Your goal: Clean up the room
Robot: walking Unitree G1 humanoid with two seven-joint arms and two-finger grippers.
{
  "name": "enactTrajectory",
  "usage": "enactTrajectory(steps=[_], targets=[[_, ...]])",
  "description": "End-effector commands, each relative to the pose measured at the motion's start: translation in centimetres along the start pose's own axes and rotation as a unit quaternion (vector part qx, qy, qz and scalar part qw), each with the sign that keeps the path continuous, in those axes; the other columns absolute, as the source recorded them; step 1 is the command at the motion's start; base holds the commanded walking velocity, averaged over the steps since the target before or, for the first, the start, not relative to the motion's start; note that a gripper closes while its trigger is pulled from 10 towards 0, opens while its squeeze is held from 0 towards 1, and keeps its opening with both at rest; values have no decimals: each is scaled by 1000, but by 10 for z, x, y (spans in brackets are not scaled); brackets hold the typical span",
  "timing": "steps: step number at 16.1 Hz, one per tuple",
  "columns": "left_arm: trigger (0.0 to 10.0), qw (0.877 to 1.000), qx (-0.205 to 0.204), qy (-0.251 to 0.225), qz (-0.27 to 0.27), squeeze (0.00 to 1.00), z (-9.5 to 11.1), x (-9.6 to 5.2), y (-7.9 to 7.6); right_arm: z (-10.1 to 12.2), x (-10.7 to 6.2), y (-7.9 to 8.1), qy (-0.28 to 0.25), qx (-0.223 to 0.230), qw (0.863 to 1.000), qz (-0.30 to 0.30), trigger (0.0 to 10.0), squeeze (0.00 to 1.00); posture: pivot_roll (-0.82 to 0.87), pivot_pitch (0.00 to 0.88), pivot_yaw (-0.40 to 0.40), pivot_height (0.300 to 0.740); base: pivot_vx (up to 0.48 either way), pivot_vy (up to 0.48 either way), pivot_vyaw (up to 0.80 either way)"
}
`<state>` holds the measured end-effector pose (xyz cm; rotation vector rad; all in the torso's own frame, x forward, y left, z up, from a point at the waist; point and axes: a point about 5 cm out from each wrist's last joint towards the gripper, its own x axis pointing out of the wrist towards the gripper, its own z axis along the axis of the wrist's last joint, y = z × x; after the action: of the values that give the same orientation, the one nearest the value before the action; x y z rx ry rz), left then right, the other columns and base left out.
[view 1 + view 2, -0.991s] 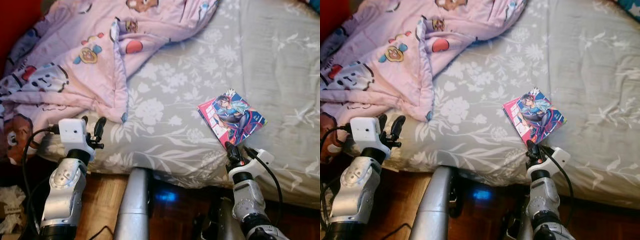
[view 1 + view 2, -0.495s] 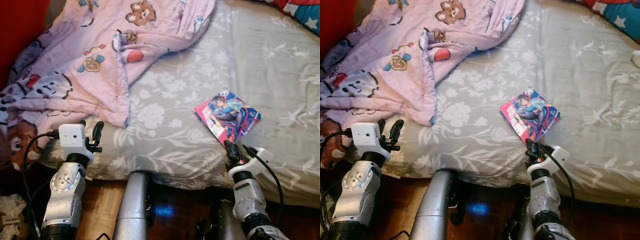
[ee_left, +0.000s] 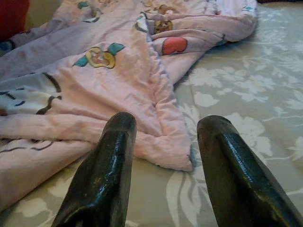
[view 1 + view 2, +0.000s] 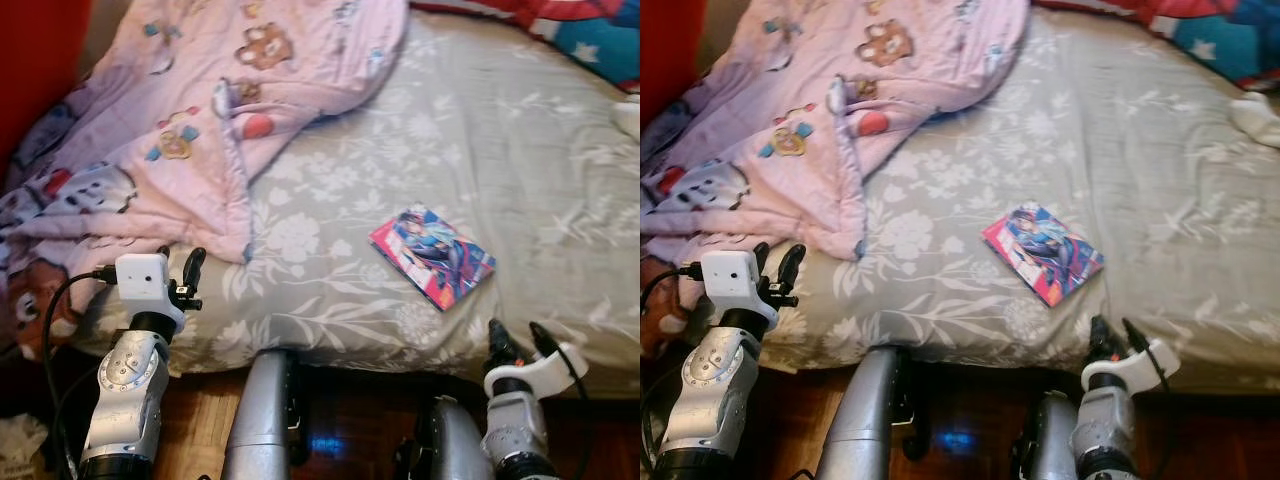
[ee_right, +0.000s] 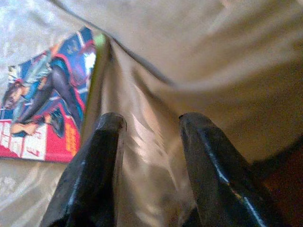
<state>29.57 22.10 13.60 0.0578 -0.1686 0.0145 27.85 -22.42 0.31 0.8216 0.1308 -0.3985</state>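
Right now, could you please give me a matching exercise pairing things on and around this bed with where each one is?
Things:
1. pink blanket
2. comic book
3. left gripper
4. white sock

Places:
A. flat on the grey sheet near the front edge
B. bunched on the bed's left
C. far right of the bed
D. at the blanket's lower edge

Pairs: 1-B, 2-A, 3-D, 4-C

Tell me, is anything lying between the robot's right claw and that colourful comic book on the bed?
Nothing visible does. The right gripper hangs open at the mattress edge, and the stretch up to the comic book holds just the bare flowered bedsheet. The pink blanket lies far off by the left gripper.
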Motion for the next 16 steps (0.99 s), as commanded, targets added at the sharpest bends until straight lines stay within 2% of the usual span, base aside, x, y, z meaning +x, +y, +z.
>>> enactTrajectory(steps=[1, 3, 4, 5, 6, 7, 8, 9, 16], targets=[[10000, 1000, 7, 7, 3, 0, -4, -6, 4, -7, -5, -8, 13, 6, 1000, -12, 10000, 0, 247, 258, 18, 606, 0, 0, 0], [10000, 1000, 8, 8, 2, 0, -4, -5, 5, -6, -2, 6, 6, 10, 999, 36, 10000, 0, 249, 257, 21, 606, 0, 0, 0], [10000, 1000, 8, 11, 2, 0, -6, -6, 5, -1, 0, 12, -8, 14, 998, 55, 10000, 910, 249, 255, 23, 606, 0, 0, 0], [10000, 1000, 8, 16, 2, 0, -8, -6, 5, 1, 2, 16, -12, -4, 998, 68, 10000, 1000, 250, 253, 25, 606, 0, 0, 0], [10000, 1000, 7, 20, 2, 0, -11, -7, 5, 1, 2, 21, -11, -40, 996, 84, 10000, 424, 249, 251, 25, 606, 0, 0, 0], [10000, 1000, 5, 22, 2, 0, -11, -7, 5, 2, 3, 23, -10, -52, 994, 92, 10000, 0, 250, 249, 23, 606, 0, 0, 0], [10000, 1000, 4, 22, 1, 0, -12, -7, 5, 3, 3, 25, -13, -61, 993, 100, 10000, 0, 249, 248, 23, 606, 0, 0, 0], [10000, 1000, -1, 22, -1, 0, -12, -7, 3, 10, 5, 28, -27, -104, 988, 111, 10000, 0, 248, 244, 21, 606, 0, 0, 0], [10000, 1000, -7, 17, -8, 0, -10, -5, 0, 17, 10, 30, -35, -107, 988, 104, 10000, 0, 248, 253, 29, 606, 0, 0, 0]])
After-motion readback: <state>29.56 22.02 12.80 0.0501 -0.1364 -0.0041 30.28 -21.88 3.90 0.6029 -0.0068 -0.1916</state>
